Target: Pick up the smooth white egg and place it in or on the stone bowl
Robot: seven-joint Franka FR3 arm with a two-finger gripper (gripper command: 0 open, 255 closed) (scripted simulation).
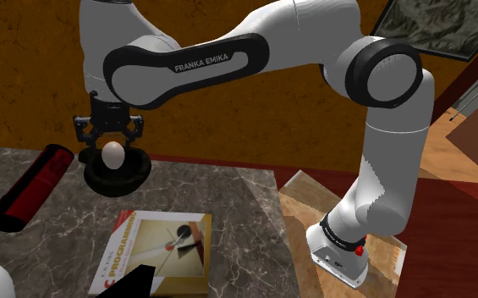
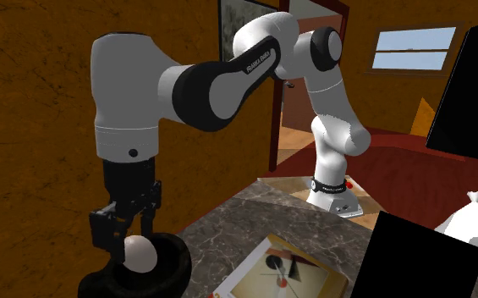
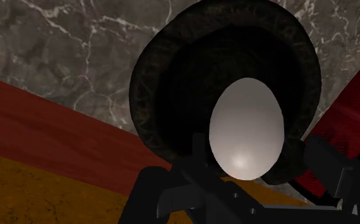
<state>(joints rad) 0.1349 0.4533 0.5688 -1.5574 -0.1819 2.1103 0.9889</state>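
White egg [image 3: 245,124] between spread jaws, not clasped, sitting in dark bowl [image 3: 148,76]

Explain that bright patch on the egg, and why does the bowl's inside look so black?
Wrist view: the egg has a soft glare patch at its end nearest the camera, likely light off a smooth shell; the bowl is so dim inside that no detail shows, though its rim keeps some texture. Shoulder view: the egg looks plainly pale, with no such patch.
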